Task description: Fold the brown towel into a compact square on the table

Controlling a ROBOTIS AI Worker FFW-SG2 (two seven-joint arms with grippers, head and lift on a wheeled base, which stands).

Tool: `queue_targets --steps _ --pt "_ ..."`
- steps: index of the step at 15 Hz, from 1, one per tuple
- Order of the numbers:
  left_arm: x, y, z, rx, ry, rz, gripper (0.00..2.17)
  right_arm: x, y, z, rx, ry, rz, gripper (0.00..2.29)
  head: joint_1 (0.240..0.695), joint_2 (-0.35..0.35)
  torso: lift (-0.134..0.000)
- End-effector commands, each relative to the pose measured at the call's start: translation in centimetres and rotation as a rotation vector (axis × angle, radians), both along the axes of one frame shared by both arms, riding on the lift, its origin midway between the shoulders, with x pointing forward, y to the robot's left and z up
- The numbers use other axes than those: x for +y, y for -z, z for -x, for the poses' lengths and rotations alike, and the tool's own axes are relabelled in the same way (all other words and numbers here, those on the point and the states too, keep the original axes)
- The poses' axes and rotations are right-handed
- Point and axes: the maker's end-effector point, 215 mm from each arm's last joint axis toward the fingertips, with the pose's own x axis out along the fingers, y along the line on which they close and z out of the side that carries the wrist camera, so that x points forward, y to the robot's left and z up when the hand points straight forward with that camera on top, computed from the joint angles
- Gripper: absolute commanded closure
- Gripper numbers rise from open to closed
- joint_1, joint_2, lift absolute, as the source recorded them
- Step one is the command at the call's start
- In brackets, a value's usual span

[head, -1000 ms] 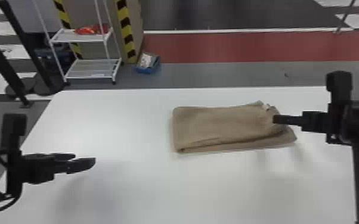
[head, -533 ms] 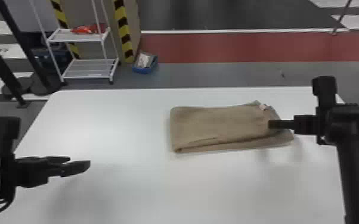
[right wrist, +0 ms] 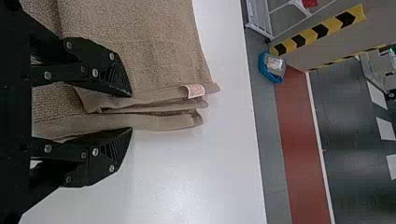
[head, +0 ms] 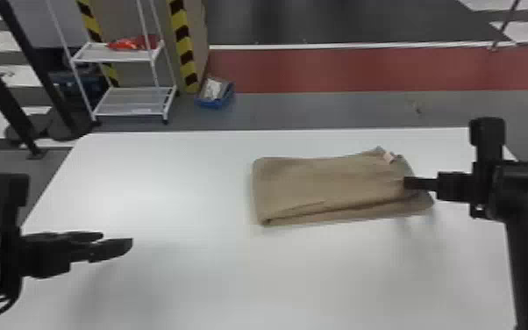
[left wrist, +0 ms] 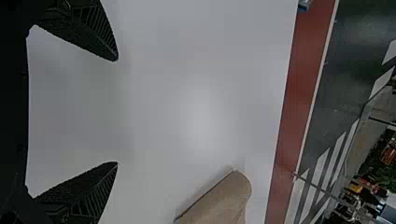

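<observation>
The brown towel (head: 329, 184) lies folded in an oblong on the white table, right of its middle. At the table's left side my left gripper (head: 118, 250) is over bare surface, apart from the towel. Its fingers stand wide apart in the left wrist view, left gripper (left wrist: 116, 112), with a towel corner (left wrist: 224, 200) beyond them. My right gripper (head: 408, 183) is at the towel's right end. In the right wrist view, the right gripper (right wrist: 130, 112) is closing on the layered edge of the towel (right wrist: 135, 56), near a small label (right wrist: 195, 90).
The white table (head: 188, 281) spreads widely in front of the towel and to its left. Past its far edge stand a white shelf rack (head: 136, 101) and a blue bin (head: 215, 94) on the floor.
The head view has shifted slightly. Both grippers and the folded towel keep nearly the same places; the towel's shape looks unchanged.
</observation>
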Motion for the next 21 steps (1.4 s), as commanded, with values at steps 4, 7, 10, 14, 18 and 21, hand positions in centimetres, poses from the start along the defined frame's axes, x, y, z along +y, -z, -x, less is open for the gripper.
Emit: queue_targets --steps 4,7,10,14,18,21 --pt "0.1 0.0 0.3 0.000 0.000 0.000 0.09 -0.3 -0.5 1.3 -0.020 0.033 -0.074 2.03 0.695 0.048 -0.123" --pt "0.4 -0.2 0.4 -0.003 -0.004 -0.001 0.09 -2.6 -2.7 3.6 -0.042 0.097 -0.174 2.03 0.695 0.047 -0.123" --pt "0.1 -0.1 0.5 0.000 0.000 -0.001 0.09 -7.2 -5.2 6.3 -0.066 0.175 -0.239 2.02 0.695 0.020 -0.123" --pt "-0.2 -0.2 1.0 0.001 0.003 -0.002 0.09 -13.4 -8.5 9.4 -0.088 0.261 -0.268 2.02 0.695 -0.060 -0.123" --pt "-0.8 0.1 1.6 0.010 0.004 -0.003 0.09 -14.6 -13.5 8.6 -0.148 0.270 -0.305 2.02 0.695 -0.114 -0.123" --pt "-0.9 0.3 2.5 0.016 0.001 -0.001 0.09 -12.6 -12.4 9.0 -0.117 0.252 -0.295 2.02 0.695 -0.120 -0.123"
